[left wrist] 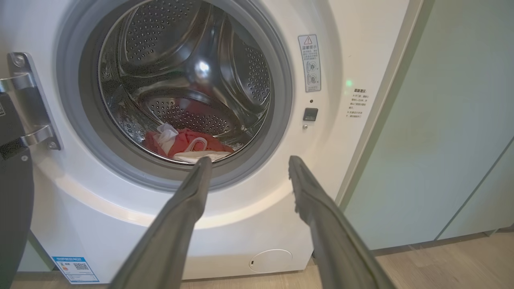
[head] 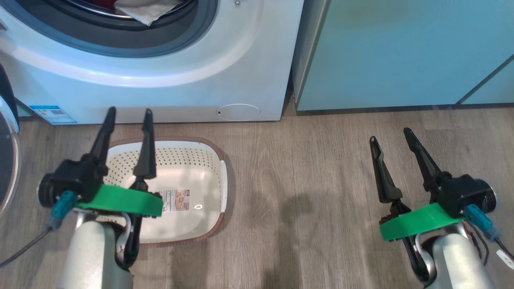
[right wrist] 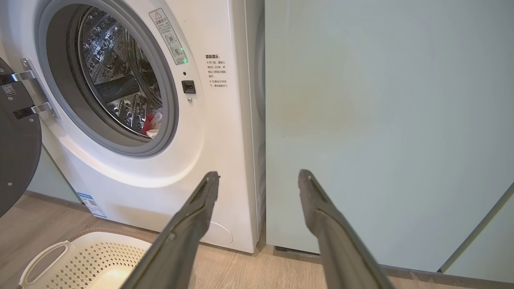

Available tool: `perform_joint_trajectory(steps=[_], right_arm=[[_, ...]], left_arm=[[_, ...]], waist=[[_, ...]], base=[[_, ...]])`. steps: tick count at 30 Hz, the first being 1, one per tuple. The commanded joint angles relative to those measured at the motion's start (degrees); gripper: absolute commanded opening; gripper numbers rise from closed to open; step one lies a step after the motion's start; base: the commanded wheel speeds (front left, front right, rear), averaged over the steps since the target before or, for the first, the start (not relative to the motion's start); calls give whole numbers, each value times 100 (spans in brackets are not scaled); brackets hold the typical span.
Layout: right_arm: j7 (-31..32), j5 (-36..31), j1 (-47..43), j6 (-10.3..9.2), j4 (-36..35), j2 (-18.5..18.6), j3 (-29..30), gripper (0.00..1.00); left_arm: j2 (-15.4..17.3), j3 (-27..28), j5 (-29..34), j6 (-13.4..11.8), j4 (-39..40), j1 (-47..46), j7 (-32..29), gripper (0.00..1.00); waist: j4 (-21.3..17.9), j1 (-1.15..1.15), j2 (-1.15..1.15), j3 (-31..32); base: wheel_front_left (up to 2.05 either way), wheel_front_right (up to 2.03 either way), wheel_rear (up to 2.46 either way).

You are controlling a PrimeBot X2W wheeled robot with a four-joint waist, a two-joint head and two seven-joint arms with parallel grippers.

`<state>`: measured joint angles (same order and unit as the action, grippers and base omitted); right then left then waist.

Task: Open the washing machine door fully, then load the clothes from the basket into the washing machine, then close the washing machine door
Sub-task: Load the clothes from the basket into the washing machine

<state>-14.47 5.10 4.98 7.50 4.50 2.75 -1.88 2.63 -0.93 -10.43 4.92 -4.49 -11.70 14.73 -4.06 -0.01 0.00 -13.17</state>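
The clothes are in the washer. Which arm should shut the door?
Left, most likely. The washing machine door hangs open at the robot's far left, close beside the open left gripper. The right gripper, also open, is off by the teal cabinet, farther from the door.

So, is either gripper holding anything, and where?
Nothing is held: the left gripper and right gripper are both open and empty; the clothes lie in the drum.

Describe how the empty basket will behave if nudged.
The basket is probably light: thin perforated plastic, holding nothing but a label. Low and wide, it would likely slide on the smooth wooden floor rather than tip.
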Motion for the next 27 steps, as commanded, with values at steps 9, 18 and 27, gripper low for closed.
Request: perform_joint_trajectory(steps=[9,18,27], right_arm=[[-53,7,76,-1,-196,12,-163,100],[-53,57,246,-1,-301,12,-277,100],[-53,233,657,-1,-359,12,-563,100]], left_arm=[[26,2,68,-46,45,-26,27,100],[233,95,260,52,-1386,-620,26,100],[875,324,52,117,-2239,-2603,-744,100]], waist=[[-70,1,0,-82],[-326,1,0,-824],[-694,1,0,-1846]], base=[[0,0,0],[0,0,0],[0,0,0]])
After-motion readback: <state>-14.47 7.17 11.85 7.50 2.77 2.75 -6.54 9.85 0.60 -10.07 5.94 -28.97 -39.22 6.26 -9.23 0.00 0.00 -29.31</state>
